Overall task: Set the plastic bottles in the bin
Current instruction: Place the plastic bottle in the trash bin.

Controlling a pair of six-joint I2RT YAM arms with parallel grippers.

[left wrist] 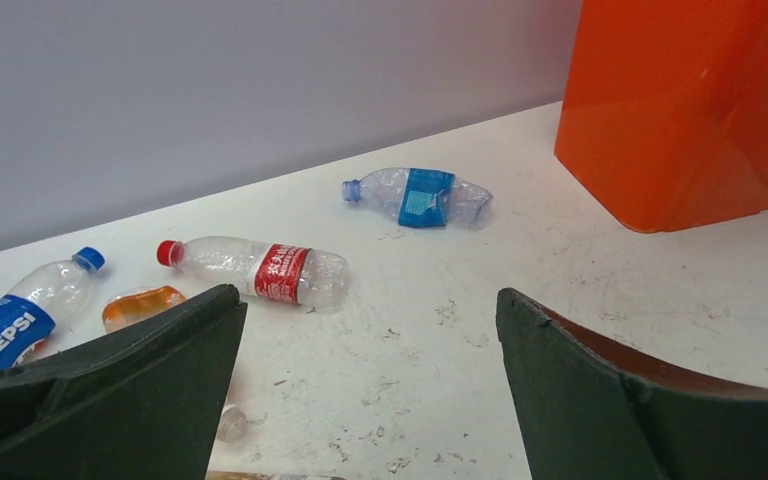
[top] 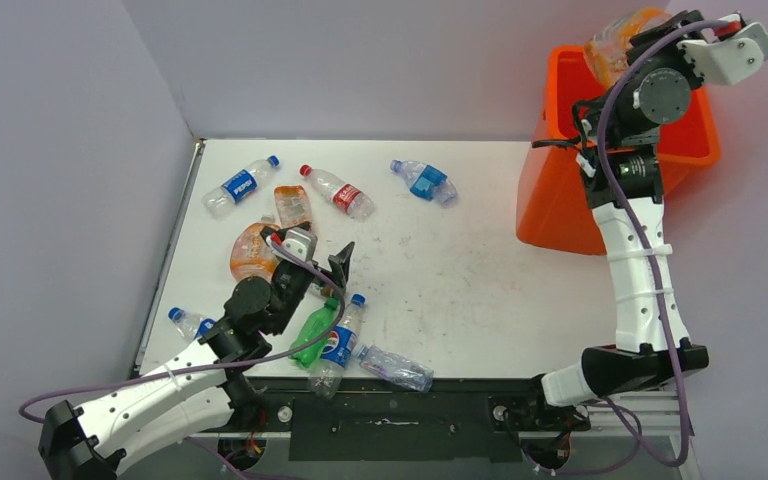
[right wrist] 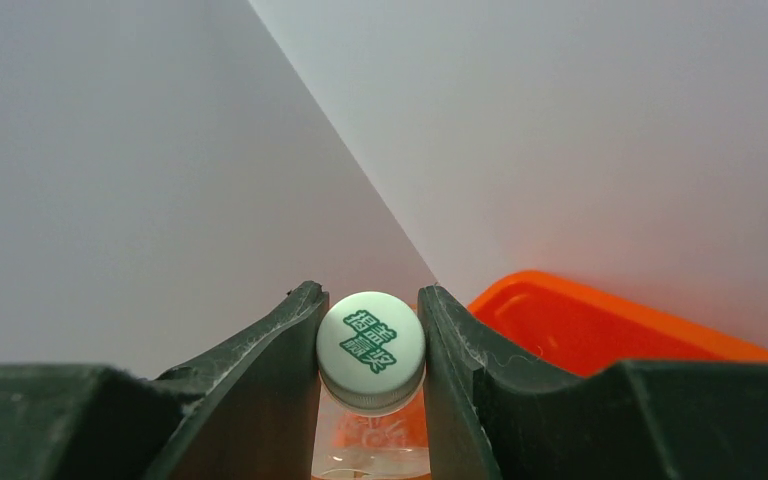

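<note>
My right gripper (top: 628, 62) is raised over the mouth of the orange bin (top: 560, 200) and is shut on an orange-tinted bottle (top: 615, 38). In the right wrist view its fingers (right wrist: 300, 330) clamp the bottle's neck under the white cap (right wrist: 371, 345), with the bin's rim (right wrist: 600, 325) below. My left gripper (top: 318, 255) is open and empty, well above the table's left half (left wrist: 370, 300). Ahead of it lie a red-label bottle (left wrist: 260, 270), a crushed blue-label bottle (left wrist: 420, 195) and a Pepsi bottle (left wrist: 20, 320). Two orange-tinted bottles (top: 252, 250) lie to its left.
By the left arm near the front edge lie a green bottle (top: 313, 335), a second Pepsi bottle (top: 338, 345), a crushed clear bottle (top: 395, 367) and a blue-capped bottle (top: 188, 322). The bin stands at the white table's (top: 480, 290) far right corner. Grey walls close in the back and left.
</note>
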